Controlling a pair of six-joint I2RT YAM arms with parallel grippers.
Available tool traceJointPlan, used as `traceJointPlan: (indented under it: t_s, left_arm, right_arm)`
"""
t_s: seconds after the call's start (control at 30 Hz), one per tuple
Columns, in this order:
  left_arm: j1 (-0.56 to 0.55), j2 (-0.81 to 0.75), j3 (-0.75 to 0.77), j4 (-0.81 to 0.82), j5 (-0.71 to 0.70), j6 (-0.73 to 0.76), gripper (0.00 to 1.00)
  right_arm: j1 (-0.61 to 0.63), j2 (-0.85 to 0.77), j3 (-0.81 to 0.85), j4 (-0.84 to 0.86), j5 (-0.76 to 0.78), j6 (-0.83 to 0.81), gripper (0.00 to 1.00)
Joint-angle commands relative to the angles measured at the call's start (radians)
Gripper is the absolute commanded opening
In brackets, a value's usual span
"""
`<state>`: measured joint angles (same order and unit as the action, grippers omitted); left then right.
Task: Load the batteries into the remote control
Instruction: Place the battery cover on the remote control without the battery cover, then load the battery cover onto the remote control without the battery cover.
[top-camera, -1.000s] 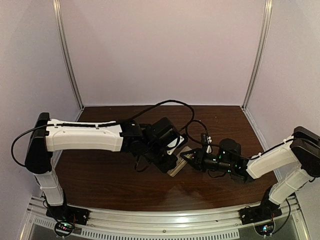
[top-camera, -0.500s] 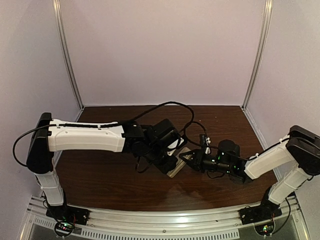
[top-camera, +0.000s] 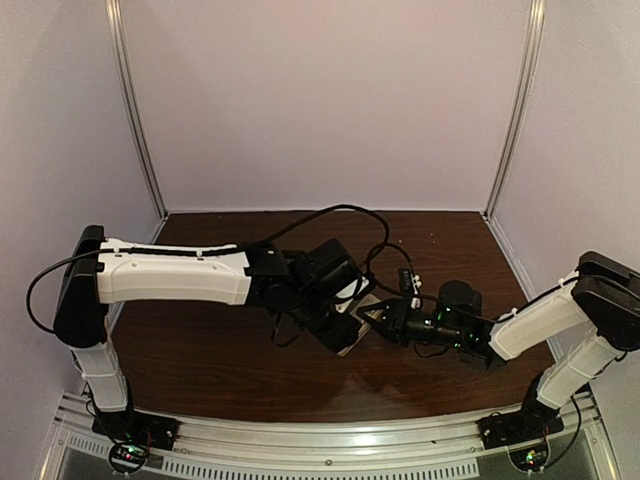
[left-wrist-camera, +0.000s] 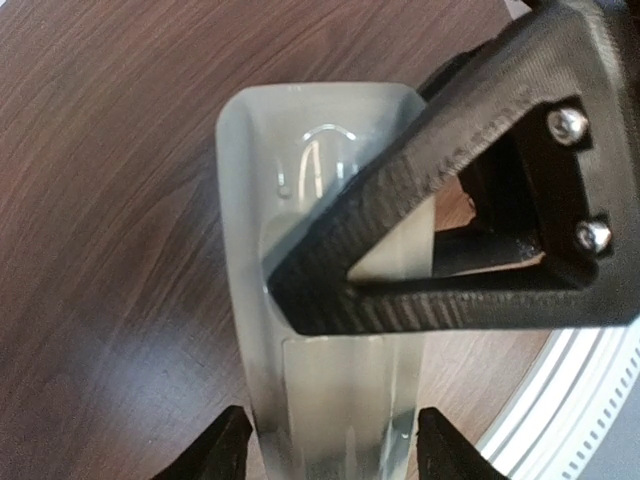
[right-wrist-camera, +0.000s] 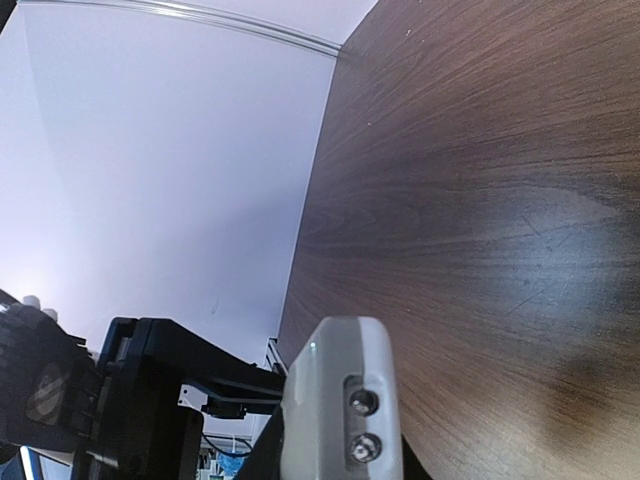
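The remote control (top-camera: 353, 336) is held off the table in the right gripper near the table's middle. In the left wrist view its beige-grey back (left-wrist-camera: 300, 200) faces the camera, and my left gripper (left-wrist-camera: 335, 452) is opening at its sides. The right gripper's black triangular finger (left-wrist-camera: 450, 140) lies across the remote's back. In the right wrist view the remote's end with two small LEDs (right-wrist-camera: 340, 390) sits tight in my right gripper (right-wrist-camera: 335, 462), which looks shut on it. In the top view, the left gripper (top-camera: 338, 330) and right gripper (top-camera: 373, 322) meet at the remote. No batteries are in view.
Dark wood table (top-camera: 220, 350) with white walls around it and a metal rail (top-camera: 320, 440) at the near edge. Black cables (top-camera: 350, 215) loop above both wrists. The left arm's body (right-wrist-camera: 150, 400) shows close to the right wrist camera.
The right arm has edged a little left toward the left gripper. The remote has shifted slightly with the right gripper still holding it and the left one opening.
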<state>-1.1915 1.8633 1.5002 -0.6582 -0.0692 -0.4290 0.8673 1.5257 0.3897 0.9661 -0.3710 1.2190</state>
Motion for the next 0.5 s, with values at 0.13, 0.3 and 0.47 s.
traceJointPlan:
  t_s: [0.13, 0.3, 0.47]
  left_arm:
    - [0.011, -0.088, -0.034, 0.045, -0.018, -0.002, 0.92]
    - [0.04, -0.183, -0.103, 0.13, 0.031, -0.007, 0.97]
    - [0.09, -0.298, -0.222, 0.242, 0.167, -0.009, 0.97]
  right_arm:
    - [-0.001, -0.041, -0.002, 0.09, -0.041, 0.011, 0.0]
    - [0.0, -0.044, -0.007, 0.081, -0.044, 0.009, 0.0]
    - [-0.002, -0.053, -0.005, 0.075, -0.064, -0.002, 0.0]
